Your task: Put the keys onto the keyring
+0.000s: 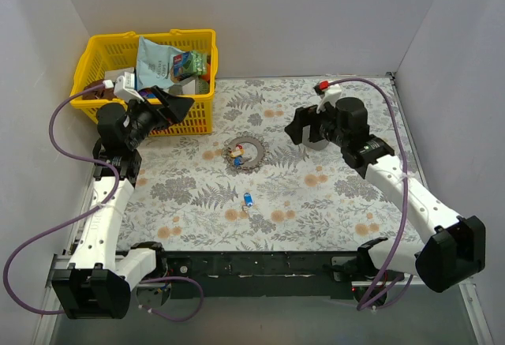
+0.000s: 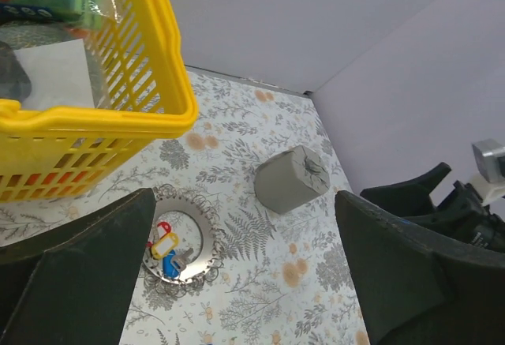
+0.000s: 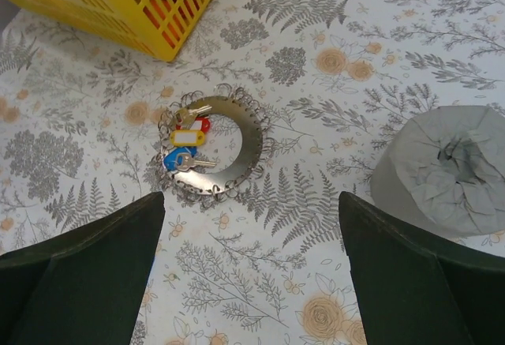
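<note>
Fern-print table (image 1: pixel 316 195), keyring (image 1: pixel 259 152) flat, lone blue key (image 1: pixel 248 199) lengthwise near-to-far, left gripper (image 1: pixel 180 112) and right gripper (image 1: pixel 293 129) gaping, empty

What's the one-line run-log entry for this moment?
left gripper open, empty, near yellow basket | right gripper open, empty, near grey cylinder | keyring lying flat, coloured keys inside loop | one blue key loose, apart

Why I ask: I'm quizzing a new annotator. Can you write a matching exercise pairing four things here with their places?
Things:
1. yellow basket
2. grey cylinder
3. lone blue key
4. keyring

Places:
A. centre of the top view
B. far left corner
C. alone, just on the near side of the keyring
D. right of the keyring

Pairs: 1-B, 2-D, 3-C, 4-A
</note>
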